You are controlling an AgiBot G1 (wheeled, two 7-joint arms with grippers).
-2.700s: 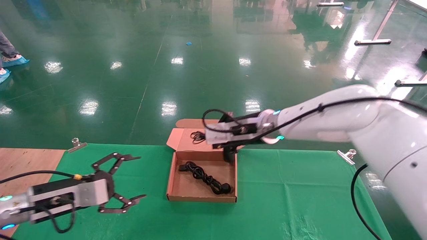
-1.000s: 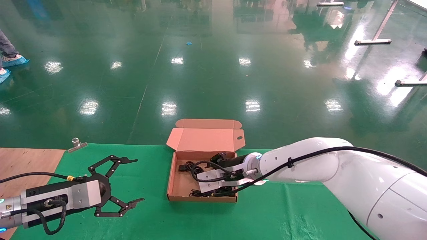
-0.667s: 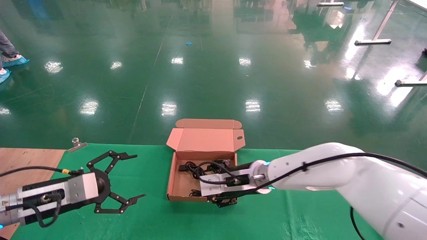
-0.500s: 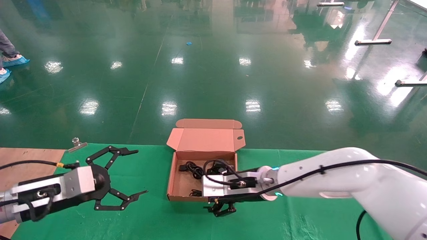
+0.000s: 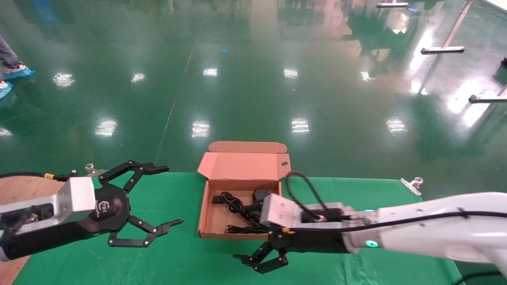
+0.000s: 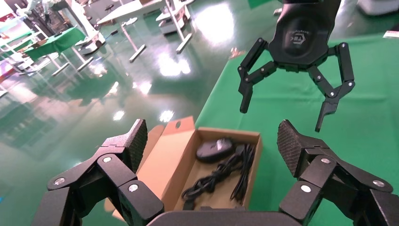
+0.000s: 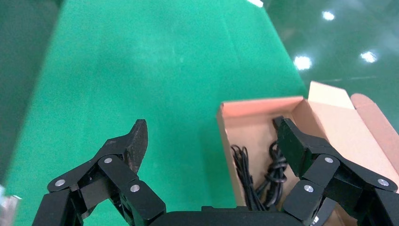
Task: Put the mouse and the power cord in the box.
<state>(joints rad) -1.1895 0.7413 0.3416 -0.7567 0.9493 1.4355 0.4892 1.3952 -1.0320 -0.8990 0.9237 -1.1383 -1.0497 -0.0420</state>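
The brown box [image 5: 233, 236] lies open on the green cloth, its lid [image 5: 245, 166] tipped back. Inside it, the black mouse [image 5: 259, 194] rests by the far right corner. The coiled power cord [image 5: 233, 204] runs across the middle, and the mouse's thin cable [image 5: 242, 228] lies along the front wall. My right gripper [image 5: 259, 262] hovers open and empty over the cloth, just in front of the box's near right corner. My left gripper [image 5: 172, 196] is open and empty to the left of the box. The left wrist view shows the mouse [image 6: 214, 149], the power cord [image 6: 211, 176] and the box [image 6: 258, 157].
Metal clips [image 5: 412, 185] [image 5: 91, 171] pin the cloth at the table's far edge. Bare wooden tabletop [image 5: 20, 190] shows at the far left. Shiny green floor lies beyond the table. A person's feet in blue shoe covers [image 5: 16, 72] stand far off at the left.
My right gripper lowered the mouse into the box, let go and drew back over the front wall toward me, now open. My left gripper rose, with only a small shift sideways.
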